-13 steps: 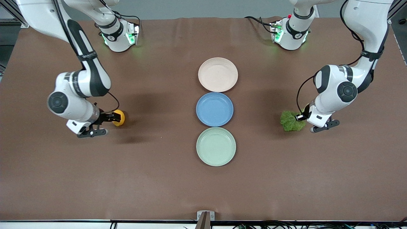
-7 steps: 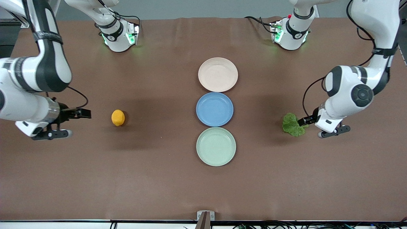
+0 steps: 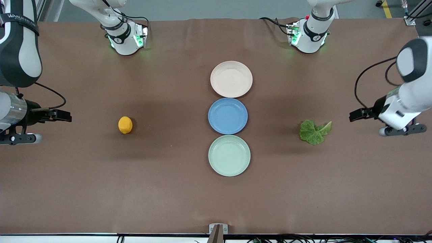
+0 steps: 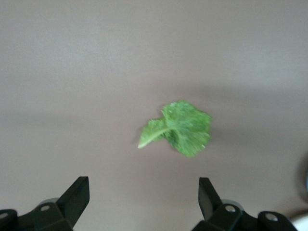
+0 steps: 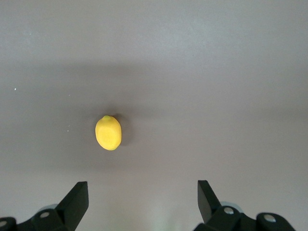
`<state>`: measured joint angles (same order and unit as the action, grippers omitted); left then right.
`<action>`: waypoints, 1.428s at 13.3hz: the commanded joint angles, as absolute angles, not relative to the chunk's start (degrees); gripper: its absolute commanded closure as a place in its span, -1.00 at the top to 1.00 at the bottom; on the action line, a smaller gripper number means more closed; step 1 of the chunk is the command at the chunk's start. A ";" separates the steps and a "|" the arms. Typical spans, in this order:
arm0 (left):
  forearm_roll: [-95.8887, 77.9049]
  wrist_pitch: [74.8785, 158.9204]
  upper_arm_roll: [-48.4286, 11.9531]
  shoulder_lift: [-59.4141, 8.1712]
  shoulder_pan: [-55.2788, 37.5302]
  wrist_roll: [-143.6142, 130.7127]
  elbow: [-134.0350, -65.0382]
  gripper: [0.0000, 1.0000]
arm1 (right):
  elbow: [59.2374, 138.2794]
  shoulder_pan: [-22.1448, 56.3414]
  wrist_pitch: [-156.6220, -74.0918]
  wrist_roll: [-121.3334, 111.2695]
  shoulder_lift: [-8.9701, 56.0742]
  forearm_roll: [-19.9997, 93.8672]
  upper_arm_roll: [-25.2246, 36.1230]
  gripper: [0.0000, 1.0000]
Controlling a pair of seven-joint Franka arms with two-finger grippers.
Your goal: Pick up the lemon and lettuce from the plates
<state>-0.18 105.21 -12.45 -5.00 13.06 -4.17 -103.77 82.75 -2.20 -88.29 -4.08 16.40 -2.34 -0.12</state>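
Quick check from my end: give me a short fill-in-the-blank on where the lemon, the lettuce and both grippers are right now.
1. The lemon lies on the bare ____, not on a plate.
2. The lettuce lies toward the ____ arm's end of the table.
3. Between the beige-pink plate and the mint green plate sits the ____ plate.
4. The left gripper and the right gripper are both open and hold ____.

Missing words: table; left; blue; nothing

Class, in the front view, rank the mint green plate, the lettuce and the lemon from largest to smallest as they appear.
1. mint green plate
2. lettuce
3. lemon
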 commanded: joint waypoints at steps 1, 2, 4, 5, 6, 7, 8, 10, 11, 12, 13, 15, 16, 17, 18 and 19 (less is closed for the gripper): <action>-1.93 98.91 -12.48 -1.32 13.18 -2.72 -100.75 0.99 | 80.07 -3.69 -86.83 -4.22 17.23 -3.08 -1.05 1.00; -1.93 96.44 -12.48 -1.32 13.18 -2.72 -98.20 0.99 | 79.81 -3.78 -87.18 -3.70 17.31 -2.73 -1.05 1.00; -1.93 93.09 -12.39 -1.14 13.27 -2.72 -94.76 0.99 | 79.89 -3.52 -86.49 -3.52 17.23 -2.03 -1.05 1.00; -1.93 91.68 -12.31 -1.14 13.27 -2.72 -93.01 0.99 | 80.94 -3.17 -86.48 -3.60 17.05 -1.93 -1.14 1.00; -1.93 89.58 -12.13 -1.14 13.27 -2.72 -90.81 0.99 | 81.90 -3.25 -86.48 -3.43 16.27 -1.85 -1.32 1.00; -2.02 87.99 -12.13 -1.14 13.45 -2.64 -89.23 0.99 | 82.96 -3.34 -86.40 -3.60 14.95 -1.24 -1.23 1.00; -2.46 87.02 -12.30 -1.14 14.75 -2.64 -87.90 0.99 | 84.36 -3.25 -86.66 -3.60 13.64 -1.14 -1.23 1.00; -4.48 86.49 -12.13 -1.14 15.47 -2.81 -87.01 1.00 | 86.30 -2.82 -86.92 -3.69 11.87 -1.14 -1.06 1.00; -4.48 86.22 -12.13 -1.14 15.47 -2.81 -87.10 1.00 | 87.79 -2.99 -87.27 -3.69 10.47 -1.14 -1.14 1.00; -4.40 85.61 -12.48 -1.14 15.47 -2.99 -87.10 1.00 | 89.46 -3.42 -88.06 -3.69 9.07 -1.14 -1.14 1.00; -3.79 85.61 -12.57 -1.23 15.38 -3.08 -87.01 1.00 | 90.86 -3.43 -88.85 -3.69 7.66 -1.14 -1.06 1.00; -3.69 85.69 -12.39 -1.84 15.47 -3.25 -87.01 1.00 | 93.76 -2.90 -90.43 -3.60 5.02 -0.62 -0.97 1.00; -3.52 85.78 -12.22 -2.02 15.56 -3.25 -87.01 1.00 | 95.78 -2.81 -91.48 -3.60 3.44 -0.18 -0.97 1.00; -3.34 85.96 -12.22 -2.11 15.56 -3.34 -87.01 1.00 | 97.54 -2.73 -92.63 -3.60 2.04 -0.18 -0.88 1.00; -3.25 86.04 -12.13 -2.11 15.47 -3.34 -87.01 1.00 | 99.56 -2.38 -93.51 -3.60 0.28 -0.18 -0.70 1.00; -3.25 86.04 -12.13 -2.11 15.47 -3.34 -87.01 1.00 | 100.97 -1.76 -94.04 -3.69 -1.22 -0.18 0.08 1.00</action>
<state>-3.38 87.04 -11.99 -1.60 15.23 -3.79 -88.57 94.69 -2.52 -91.58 -4.01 4.21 -0.91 -0.68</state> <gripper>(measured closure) 0.000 0.000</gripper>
